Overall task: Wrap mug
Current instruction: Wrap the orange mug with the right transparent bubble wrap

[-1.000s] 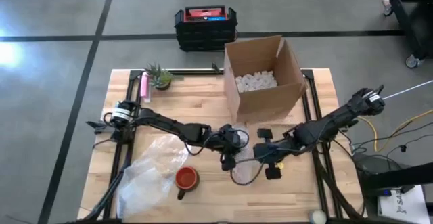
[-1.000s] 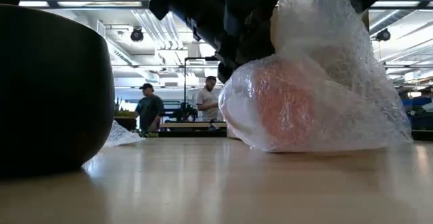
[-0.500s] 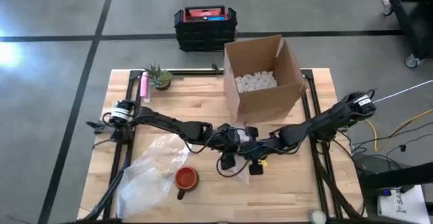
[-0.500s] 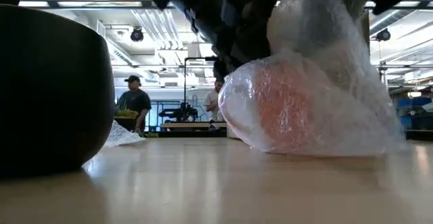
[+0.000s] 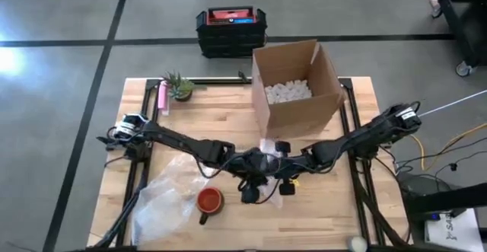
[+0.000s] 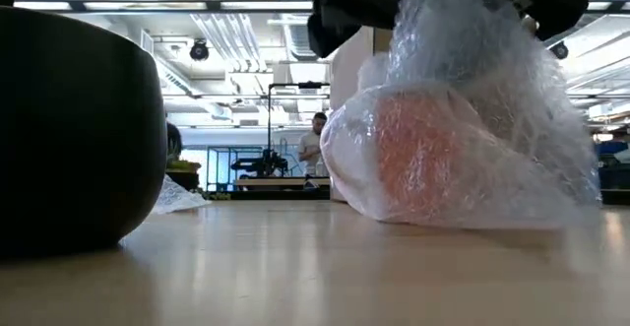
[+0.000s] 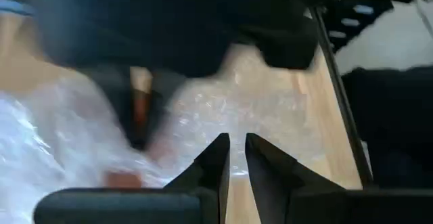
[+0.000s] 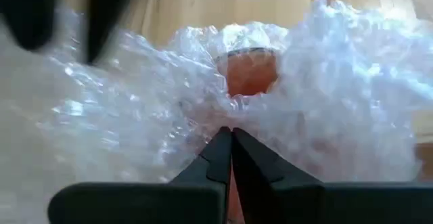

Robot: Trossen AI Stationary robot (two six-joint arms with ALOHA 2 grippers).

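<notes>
An orange mug (image 6: 423, 159) stands on the table near the middle, inside a bundle of clear bubble wrap (image 6: 492, 119); it also shows through the wrap (image 8: 247, 72) in the right wrist view. My right gripper (image 8: 231, 139) is above it, shut on the wrap. My left gripper (image 7: 233, 149) hovers beside the bundle's left side, its fingers nearly together. In the high view both grippers (image 5: 255, 180) (image 5: 283, 177) meet over the bundle and hide it. My right gripper pinches the bubble wrap's gathered upper part (image 8: 233, 119) between its two fingers, coming from above and the table's right. The wrap rises to a peak (image 6: 443, 1) under it, while the mug and the bundle's base rest on the table. I cannot tell whether my left gripper touches the wrap.
A second orange mug (image 5: 209, 200) stands beside a loose sheet of bubble wrap (image 5: 171, 195) at the near left. An open cardboard box (image 5: 297, 84) with white fill stands at the far middle. A small plant (image 5: 180, 87) and a pink object (image 5: 162, 96) are at the far left.
My right gripper has moved toward the table's left and closed in over the wrapped mug. My left gripper has risen from beside the bundle's lower left side and shifted slightly toward the near edge. The wrap's upper part is now gathered higher above the mug.
</notes>
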